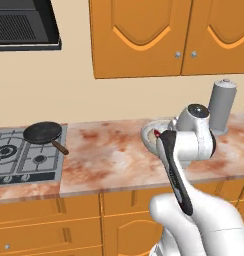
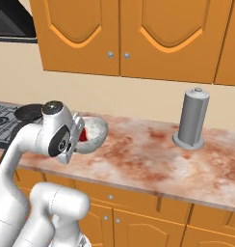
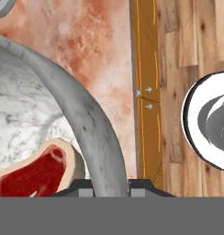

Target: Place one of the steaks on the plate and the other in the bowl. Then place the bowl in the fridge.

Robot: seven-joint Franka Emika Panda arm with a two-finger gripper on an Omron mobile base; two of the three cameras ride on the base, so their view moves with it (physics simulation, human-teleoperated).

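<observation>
The pale grey speckled bowl (image 3: 49, 105) stands at the counter's front part, also seen as the bowl (image 1: 150, 131) and the bowl (image 2: 95, 131), partly hidden behind my arm. One red steak (image 3: 38, 174) with a pale fat edge lies inside it; the steak (image 2: 83, 135) shows as a red patch. My gripper (image 3: 109, 186) is shut on the bowl's near rim, one fingertip inside the wall and one outside. The plate and the fridge are out of view.
A tall grey cylinder (image 2: 192, 118) stands at the back right of the marbled counter (image 2: 153, 154). On the stove (image 1: 24, 155) to the left sits a black frying pan (image 1: 42, 132). Orange wall cabinets (image 1: 169, 35) hang overhead. Drawer fronts (image 3: 146, 92) drop below the counter edge.
</observation>
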